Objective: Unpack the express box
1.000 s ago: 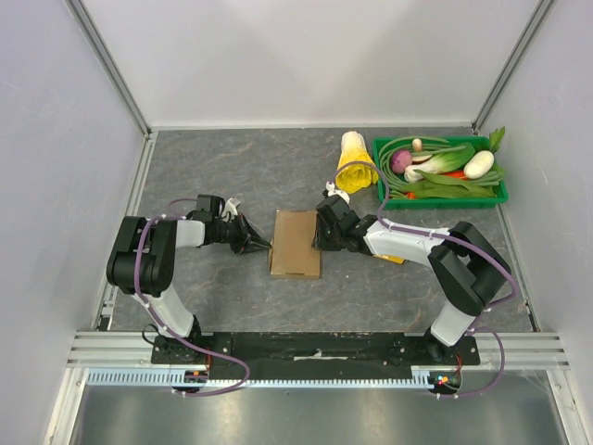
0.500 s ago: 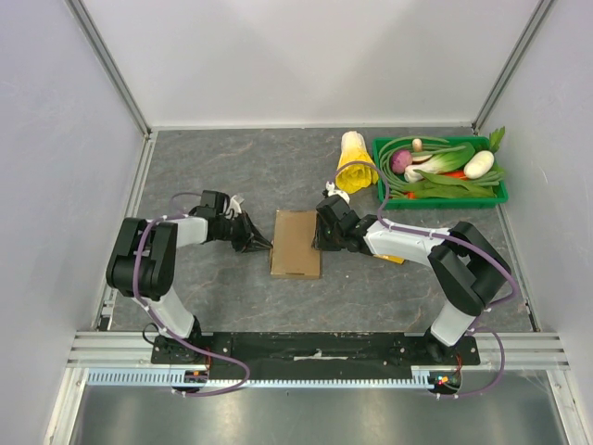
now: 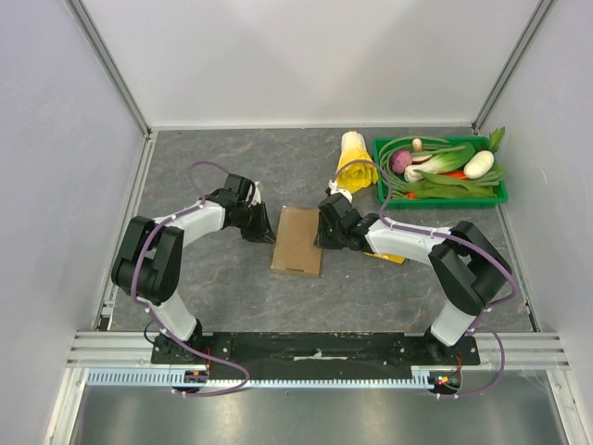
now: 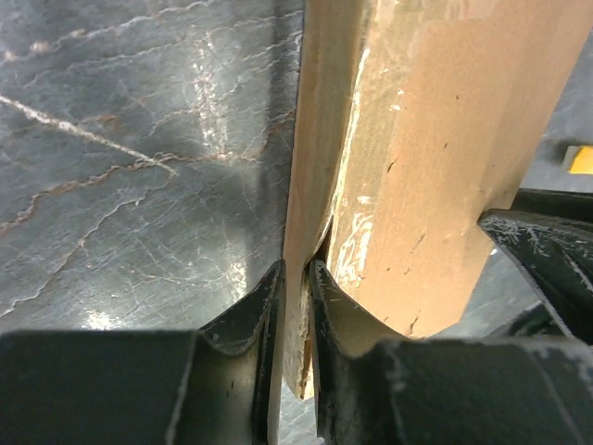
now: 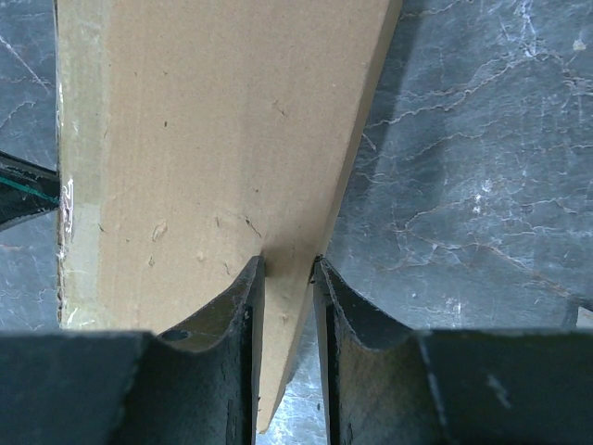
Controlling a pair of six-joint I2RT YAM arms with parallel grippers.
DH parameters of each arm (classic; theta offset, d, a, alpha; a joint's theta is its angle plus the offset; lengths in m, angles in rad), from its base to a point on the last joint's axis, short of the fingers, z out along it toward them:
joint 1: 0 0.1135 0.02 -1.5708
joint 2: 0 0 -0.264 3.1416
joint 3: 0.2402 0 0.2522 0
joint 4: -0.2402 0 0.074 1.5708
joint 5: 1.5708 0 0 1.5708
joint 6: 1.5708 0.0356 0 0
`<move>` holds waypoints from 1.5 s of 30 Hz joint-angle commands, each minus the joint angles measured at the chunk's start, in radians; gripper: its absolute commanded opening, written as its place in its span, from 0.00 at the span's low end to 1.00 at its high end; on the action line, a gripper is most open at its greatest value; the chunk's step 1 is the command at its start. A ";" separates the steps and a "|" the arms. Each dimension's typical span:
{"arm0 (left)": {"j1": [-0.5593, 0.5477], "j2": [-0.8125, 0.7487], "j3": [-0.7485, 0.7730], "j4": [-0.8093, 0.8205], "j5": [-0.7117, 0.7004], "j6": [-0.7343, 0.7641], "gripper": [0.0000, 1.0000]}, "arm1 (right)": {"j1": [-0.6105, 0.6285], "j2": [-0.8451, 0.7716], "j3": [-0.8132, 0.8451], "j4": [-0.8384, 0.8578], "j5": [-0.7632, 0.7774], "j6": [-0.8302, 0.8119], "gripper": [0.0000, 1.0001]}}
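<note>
**A:** From the top camera, where is the express box (image 3: 297, 241) sitting?

**B:** It is lying flat on the grey table (image 3: 213, 167), between the two arms and well apart from the green tray (image 3: 506, 192) of vegetables. The left gripper (image 3: 263, 228) is meeting its left edge and the right gripper (image 3: 323, 234) its right edge.

**A:** What is the left wrist camera showing?

**B:** The left gripper (image 4: 295, 278) is pinching a thin cardboard panel along the side of the express box (image 4: 435, 167). Its fingers are standing almost together, with only that sheet between them. White scuffs are showing where the paper skin is torn.

**A:** And the right wrist view?

**B:** The right gripper (image 5: 287, 271) is clamping the opposite edge of the express box (image 5: 204, 120), its jaws sitting narrow with cardboard between them.

**A:** How are you expecting it to handle?

**B:** I am judging it light and fairly stiff across the flat faces, but bendy and tearable at the thin edges. It is probably sliding easily on the smooth stone. Pinching an edge panel is looking sensible, with one side steadying while the other is lifting the lid.
</note>
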 commanded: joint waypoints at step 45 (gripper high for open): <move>0.195 0.076 -0.156 0.140 0.177 -0.135 0.02 | -0.014 0.053 -0.070 -0.093 0.030 0.017 0.30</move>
